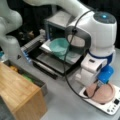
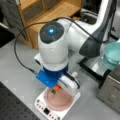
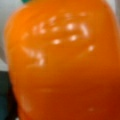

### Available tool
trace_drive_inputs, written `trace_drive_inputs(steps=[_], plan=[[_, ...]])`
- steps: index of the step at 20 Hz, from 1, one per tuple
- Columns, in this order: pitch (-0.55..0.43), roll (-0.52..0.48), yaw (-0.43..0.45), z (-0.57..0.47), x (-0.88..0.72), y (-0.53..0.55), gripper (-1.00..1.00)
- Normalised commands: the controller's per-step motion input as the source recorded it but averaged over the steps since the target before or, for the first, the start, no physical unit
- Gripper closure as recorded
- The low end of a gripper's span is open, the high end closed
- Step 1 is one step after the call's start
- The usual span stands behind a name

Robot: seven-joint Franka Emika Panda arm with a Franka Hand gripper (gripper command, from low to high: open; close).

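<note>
Gripper (image 2: pixel 57 88): low over the pink bowl (image 2: pixel 60 100) on the white scale (image 2: pixel 43 107), in both front views; its fingers mostly hidden behind the wrist housing. Orange pepper (image 3: pixel 62 62): fills the wrist view, edges cut off; in a front view only a small orange patch (image 2: pixel 57 87) shows between the fingers, seemingly clamped. Teal bowl (image 1: pixel 59 47): on the open oven door (image 1: pixel 50 62), mid-frame in one front view, far right in the other. Wooden cabinet (image 1: pixel 17 92): near left on the table (image 1: pixel 65 105).

A grey table (image 1: pixel 62 100) bears a wooden cabinet (image 1: pixel 17 92) against a dark backdrop (image 1: pixel 32 15).
</note>
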Motion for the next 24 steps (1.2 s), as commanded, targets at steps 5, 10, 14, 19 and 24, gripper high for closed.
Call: trace_drive_inputs(steps=[5,10,14,19,24], plan=[[0.092,-0.037,0.059,0.36,-0.03,-0.05,1.00],[0.048,0.001,0.032,0.15,0.03,-0.09,1.00],[0.056,0.026,0.041,-0.02,0.05,-0.14,1.00],[0.052,0.032,-0.089,-0.02,0.07,-0.16,1.00],[0.023,-0.042,-0.628,0.02,0.17,-0.08,1.00]])
